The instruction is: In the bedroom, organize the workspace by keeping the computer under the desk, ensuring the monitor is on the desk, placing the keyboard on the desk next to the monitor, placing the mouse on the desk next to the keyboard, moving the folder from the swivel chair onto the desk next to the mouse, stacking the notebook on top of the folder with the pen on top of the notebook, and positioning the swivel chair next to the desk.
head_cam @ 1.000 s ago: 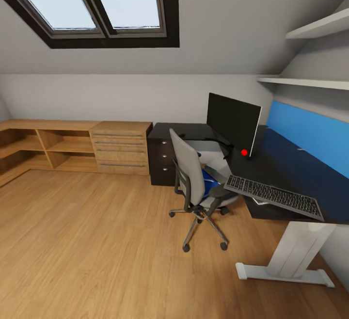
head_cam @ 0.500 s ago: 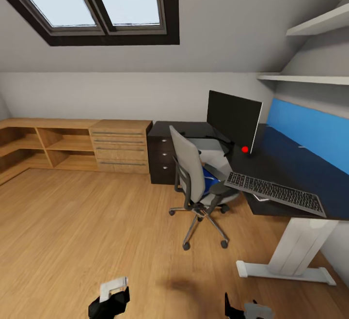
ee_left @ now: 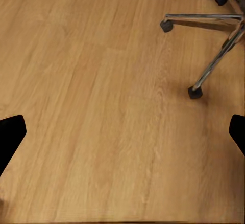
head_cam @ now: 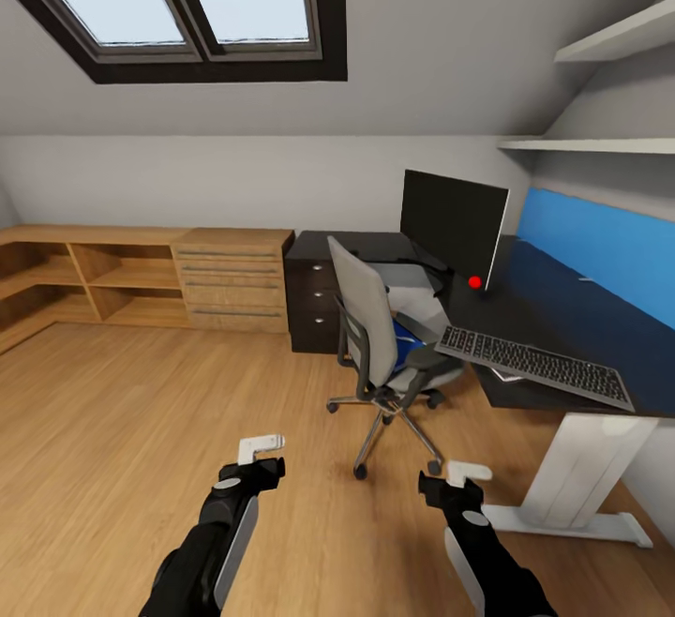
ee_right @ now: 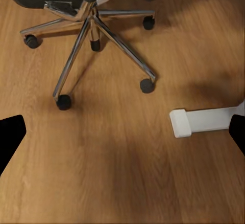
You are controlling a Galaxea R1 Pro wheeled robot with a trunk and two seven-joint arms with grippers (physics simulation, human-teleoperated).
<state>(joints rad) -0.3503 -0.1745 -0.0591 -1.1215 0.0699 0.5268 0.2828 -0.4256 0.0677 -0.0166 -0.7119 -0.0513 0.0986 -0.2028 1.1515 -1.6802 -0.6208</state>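
While both of my arms reach forward and down over the wooden floor (head_cam: 141, 429), I see the left pincer (head_cam: 260, 453) and the right pincer (head_cam: 459, 478) held level with each other, apart from everything and holding nothing. From each wrist camera the dark fingertips sit at opposite edges of the picture, so both pincers are spread wide. Ahead of them the swivel chair (head_cam: 370, 326) stands just beside the bench (head_cam: 553, 317), with the blue folder (head_cam: 405, 352) lying on its seat. On the bench the monitor (head_cam: 453, 223) stands upright and the keyboard (head_cam: 532, 364) lies near the front edge, overhanging it a little. My right wrist camera looks down on the chair's star base and the bench's white foot (ee_right: 204, 121).
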